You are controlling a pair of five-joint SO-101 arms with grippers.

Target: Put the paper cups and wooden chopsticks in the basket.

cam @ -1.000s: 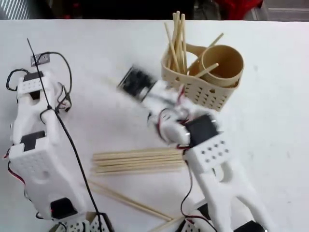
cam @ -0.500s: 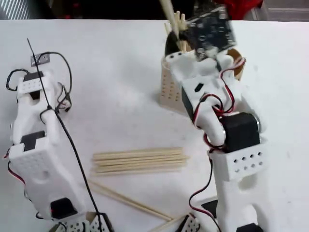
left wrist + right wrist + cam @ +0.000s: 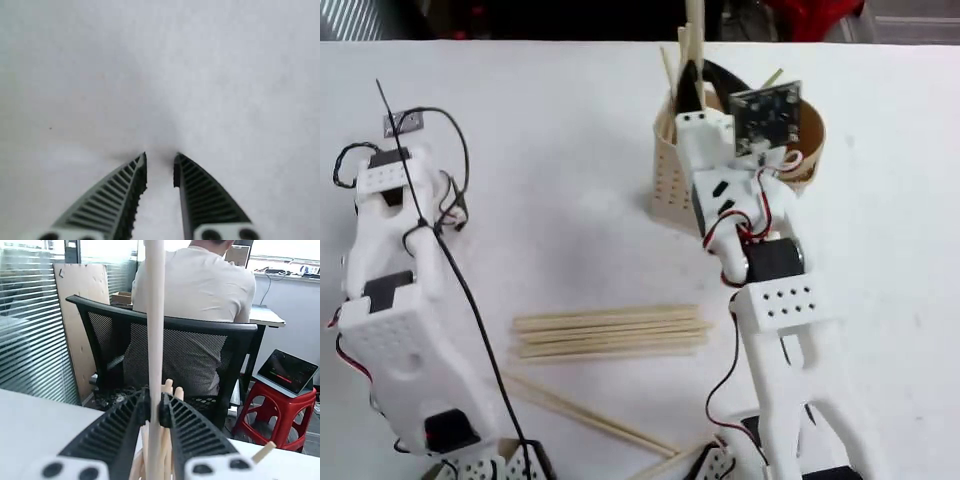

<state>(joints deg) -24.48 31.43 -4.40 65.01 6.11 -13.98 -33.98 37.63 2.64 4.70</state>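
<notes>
My right gripper (image 3: 155, 406) is shut on one wooden chopstick (image 3: 155, 315) that stands upright between its fingers. In the high view this arm hangs over the beige basket (image 3: 670, 185), and the held chopstick (image 3: 694, 20) sticks up above it. Several other chopsticks (image 3: 669, 68) lean inside the basket, and a brown paper cup (image 3: 812, 130) sits in its right half. A bundle of chopsticks (image 3: 608, 332) lies flat on the table in front of the basket. My left gripper (image 3: 160, 165) hovers over bare white table with a narrow gap and nothing between its fingers.
Two loose chopsticks (image 3: 590, 415) lie slanted near the front edge, between the arm bases. The left arm (image 3: 395, 290) stands folded at the table's left side with a black cable (image 3: 470, 300) running past it. A small grey plate at the back left is part of the left arm's wrist.
The right arm has swung from low beside the basket up over it, and the chopstick now stands upright above the basket. The left arm has not moved.
</notes>
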